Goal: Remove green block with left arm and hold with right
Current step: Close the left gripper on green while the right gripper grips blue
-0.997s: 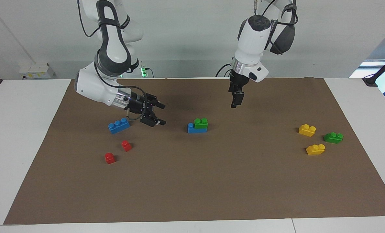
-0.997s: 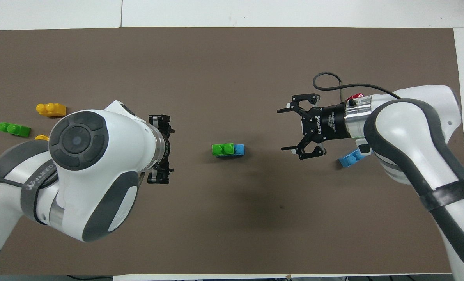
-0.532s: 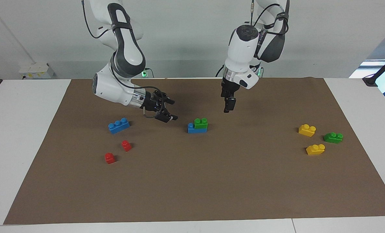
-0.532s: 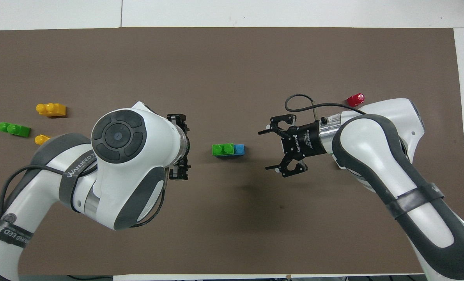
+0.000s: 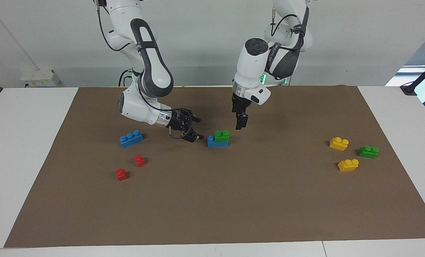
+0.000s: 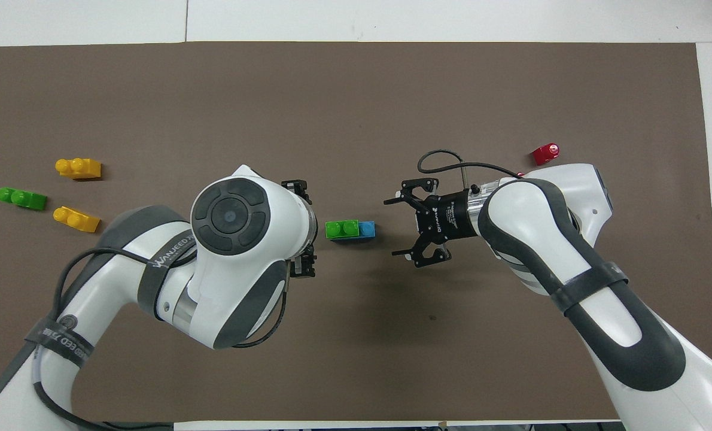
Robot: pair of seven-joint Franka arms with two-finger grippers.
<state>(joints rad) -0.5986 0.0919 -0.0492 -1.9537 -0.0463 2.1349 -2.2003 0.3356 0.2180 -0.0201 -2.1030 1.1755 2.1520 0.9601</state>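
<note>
The bright green block (image 5: pixel 221 135) with two studs sits on a blue brick (image 5: pixel 211 142) in the middle of the brown mat; it also shows in the overhead view (image 6: pixel 341 229). My left gripper (image 5: pixel 239 125) points down, open, well above the mat beside the green block on the left arm's side, not touching it. My right gripper (image 5: pixel 199 129) is above the mat and slants down, open, its fingertips just short of the blue brick on the right arm's side; it shows in the overhead view (image 6: pixel 393 228) too.
A blue three-stud brick (image 5: pixel 131 138) and two red blocks (image 5: pixel 139 160) (image 5: pixel 121 174) lie toward the right arm's end. Two yellow bricks (image 5: pixel 339 143) (image 5: pixel 348 164) and a darker green brick (image 5: pixel 368 151) lie toward the left arm's end.
Both grippers have closed in on the stacked pair from either side and come lower. The blocks have not moved.
</note>
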